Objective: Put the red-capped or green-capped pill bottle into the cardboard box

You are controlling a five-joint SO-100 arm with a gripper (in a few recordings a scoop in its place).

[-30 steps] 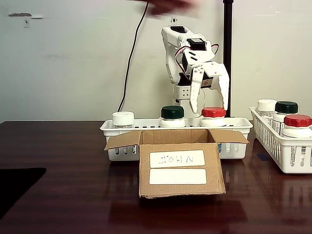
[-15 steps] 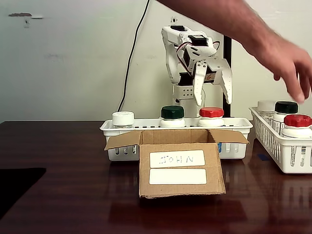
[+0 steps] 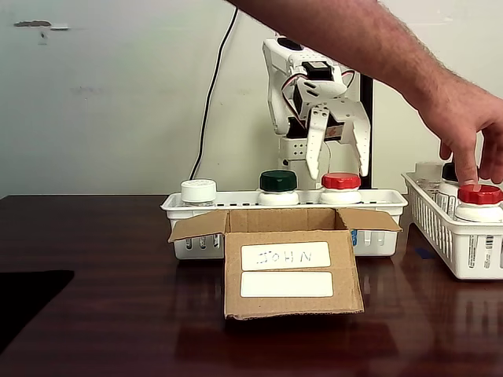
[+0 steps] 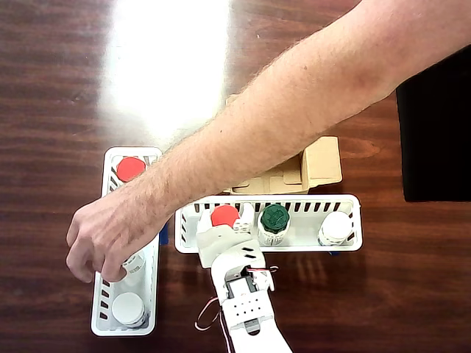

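In the fixed view my white gripper hangs open just above the red-capped pill bottle, one finger on each side of its cap and not touching it. This bottle stands in a white slotted basket right behind the cardboard box, whose top flaps are open. From overhead the same red cap shows just ahead of my arm's white wrist. A person's forearm hides most of the box.
A green-capped bottle and a white-capped one share the basket. A second basket at the right holds more bottles; a person's hand reaches into it, fingers over a green cap. The forearm crosses above the box.
The person's arm has come in from the top and its hand has dropped onto the bottles in the right basket. My gripper rose slightly, then sank back over the red cap.
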